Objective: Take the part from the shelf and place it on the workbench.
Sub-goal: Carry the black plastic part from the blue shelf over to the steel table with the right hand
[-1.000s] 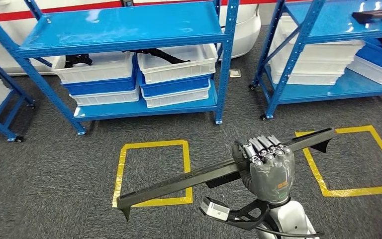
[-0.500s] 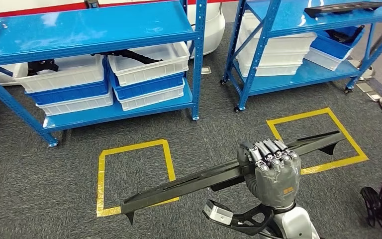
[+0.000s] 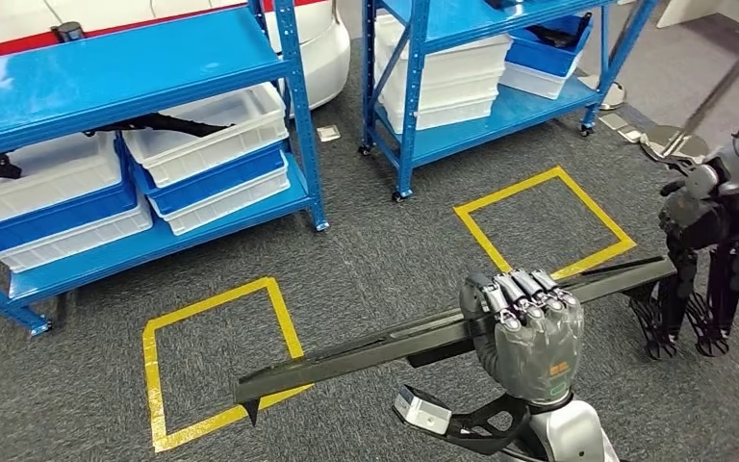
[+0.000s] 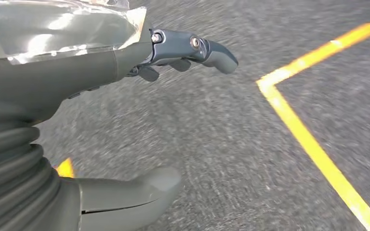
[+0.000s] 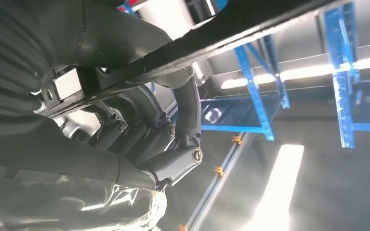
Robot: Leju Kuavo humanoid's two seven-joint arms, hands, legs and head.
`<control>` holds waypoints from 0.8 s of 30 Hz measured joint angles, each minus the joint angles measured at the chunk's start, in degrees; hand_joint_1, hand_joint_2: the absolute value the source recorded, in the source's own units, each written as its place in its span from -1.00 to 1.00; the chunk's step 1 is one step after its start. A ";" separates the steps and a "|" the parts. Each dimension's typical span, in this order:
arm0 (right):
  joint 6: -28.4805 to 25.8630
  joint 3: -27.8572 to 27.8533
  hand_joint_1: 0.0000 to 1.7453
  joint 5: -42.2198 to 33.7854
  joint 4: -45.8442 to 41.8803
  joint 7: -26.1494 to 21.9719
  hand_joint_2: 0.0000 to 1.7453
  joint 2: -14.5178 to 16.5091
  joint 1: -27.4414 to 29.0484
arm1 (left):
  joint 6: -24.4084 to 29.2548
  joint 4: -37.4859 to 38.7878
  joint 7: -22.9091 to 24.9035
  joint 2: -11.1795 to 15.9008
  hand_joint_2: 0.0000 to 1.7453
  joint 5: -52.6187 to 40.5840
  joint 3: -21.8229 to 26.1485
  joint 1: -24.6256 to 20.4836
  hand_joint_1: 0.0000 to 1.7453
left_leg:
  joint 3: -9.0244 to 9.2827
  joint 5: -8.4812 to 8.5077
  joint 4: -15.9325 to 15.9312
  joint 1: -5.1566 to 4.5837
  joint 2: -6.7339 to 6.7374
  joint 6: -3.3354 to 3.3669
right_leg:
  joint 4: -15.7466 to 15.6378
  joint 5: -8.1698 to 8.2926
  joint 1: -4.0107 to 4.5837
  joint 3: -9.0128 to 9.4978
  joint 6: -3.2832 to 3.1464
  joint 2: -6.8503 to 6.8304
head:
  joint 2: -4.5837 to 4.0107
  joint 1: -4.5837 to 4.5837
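Note:
My right hand [image 3: 524, 332] grips a long black bar-shaped part [image 3: 366, 348] near its middle, holding it level above the grey carpet. The part runs from lower left to the right, past the hand. In the right wrist view the fingers [image 5: 183, 108] curl around the black part [image 5: 250, 29] from below. My left hand [image 4: 125, 110] hangs above the carpet with its fingers apart and nothing in it.
Blue shelf racks [image 3: 293, 115] with white and blue bins [image 3: 207, 130] stand at the back left, a second rack [image 3: 414, 91] at the back centre. Yellow tape squares [image 3: 216, 361] [image 3: 539, 226] mark the carpet. A dark machine on legs [image 3: 707, 226] stands at the right.
The whole scene has shifted left as the camera turned right: the shelves slid left and the dark machine came in at the right. The part stays held in my right hand.

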 joint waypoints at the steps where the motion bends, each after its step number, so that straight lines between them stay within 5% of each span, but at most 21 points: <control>1: -0.03 -0.02 1.00 0.10 0.00 0.04 1.00 0.02 0.20 | 0.36 0.00 -0.79 -0.01 1.00 -0.14 -0.15 0.09 -1.00 | -0.76 -0.53 1.98 0.11 -0.21 -0.14 | 0.03 0.19 -0.03 -0.25 0.11 0.81 | 0.00 -0.04; 3: -0.15 -0.12 1.00 0.22 0.00 0.09 1.00 0.03 0.64 | 0.91 0.00 -2.20 0.00 1.00 -0.29 -0.49 0.16 -1.00 | 0.81 1.80 -0.48 0.47 -0.48 -0.28 | 0.14 0.47 -0.19 -0.49 0.48 2.43 | 0.00 -0.14; 6: -0.34 -0.33 1.00 0.28 0.01 0.08 1.00 0.05 0.78 | 1.11 0.01 -3.34 0.01 1.00 -0.54 -0.88 0.16 -1.00 | 6.30 6.47 -11.27 1.19 -4.19 -0.24 | 0.66 0.76 -0.10 -0.96 1.27 4.56 | 0.00 -0.38; 8: -0.40 -0.46 1.00 0.27 0.02 0.01 1.00 0.07 0.78 | 0.83 0.02 -3.30 -0.01 1.00 -0.81 -1.08 0.18 -1.00 | 7.04 6.73 -13.38 0.95 -5.37 0.27 | 0.78 1.15 0.07 -1.75 2.27 5.80 | 0.00 -0.20; 9: -0.43 -0.49 1.00 0.25 0.03 -0.07 1.00 0.08 0.80 | 0.71 0.02 -3.24 -0.01 1.00 -0.91 -1.20 0.18 -1.00 | 6.88 6.88 -13.40 0.67 -4.70 0.76 | 0.63 1.46 0.01 -2.07 2.85 6.43 | 0.00 -0.03; 10: -0.45 -0.50 1.00 0.20 0.05 -0.16 1.00 0.08 0.83 | 0.61 0.02 -3.26 -0.04 1.00 -0.92 -1.34 0.18 -1.00 | 6.85 7.21 -13.64 0.45 -3.96 1.40 | 0.73 1.60 -0.10 -2.50 3.29 6.40 | 0.00 0.07; 12: -0.51 -0.51 1.00 0.04 0.17 -0.38 1.00 0.05 0.62 | 0.41 0.01 -3.56 -0.04 1.00 -0.78 -1.55 0.18 -1.00 | 6.74 8.01 -14.26 0.24 -2.68 2.64 | 3.23 0.29 -0.02 -4.09 3.39 4.15 | 0.00 0.41; 14: -0.62 -0.46 1.00 -0.21 0.44 -0.59 1.00 0.04 0.26 | 0.33 0.00 -3.89 0.07 1.00 -0.40 -1.63 0.28 -1.00 | 6.40 8.45 -14.50 -0.02 -1.52 3.34 | 10.31 -3.16 0.07 -7.50 2.86 1.32 | 0.00 0.95; 16: -0.70 -0.40 1.00 -0.43 0.83 -0.73 1.00 0.04 0.12 | 0.53 0.01 -4.01 0.13 1.00 -0.16 -1.63 0.43 -1.00 | 5.99 8.65 -14.47 -0.33 -0.53 3.50 | 16.90 -5.66 0.05 -10.15 2.91 0.62 | 0.00 1.24; 18: -0.72 -0.34 1.00 -0.51 1.16 -0.79 1.00 0.04 0.07 | 0.94 0.02 -3.96 0.10 1.00 -0.17 -1.63 0.50 -1.00 | 5.80 8.81 -14.44 -0.46 0.06 3.42 | 15.39 -4.99 0.07 -8.38 3.52 0.53 | 0.00 1.37; 20: -0.72 -0.25 1.00 -0.54 1.29 -0.84 1.00 0.06 -0.16 | 1.21 0.02 -3.90 0.03 1.00 -0.18 -1.63 0.50 -1.00 | 5.81 8.93 -14.40 -0.51 0.32 3.20 | 7.24 -2.83 0.12 -3.06 3.85 0.18 | 0.00 1.54; 22: -0.72 -0.16 1.00 -0.56 1.33 -0.87 1.00 0.10 -0.45 | 1.36 0.02 -3.89 -0.02 1.00 -0.20 -1.63 0.49 -1.00 | 5.73 8.90 -14.21 -0.79 0.45 2.76 | 1.41 -1.60 0.51 0.43 3.21 -0.13 | 0.00 1.53; 24: -0.72 -0.13 1.00 -0.57 1.45 -0.88 1.00 0.16 -0.58 | 1.47 0.02 -3.87 -0.01 1.00 -0.22 -1.63 0.50 -1.00 | 5.47 8.83 -13.96 -0.95 0.49 2.90 | 0.35 -1.27 0.59 0.89 2.55 -0.13 | 0.00 1.17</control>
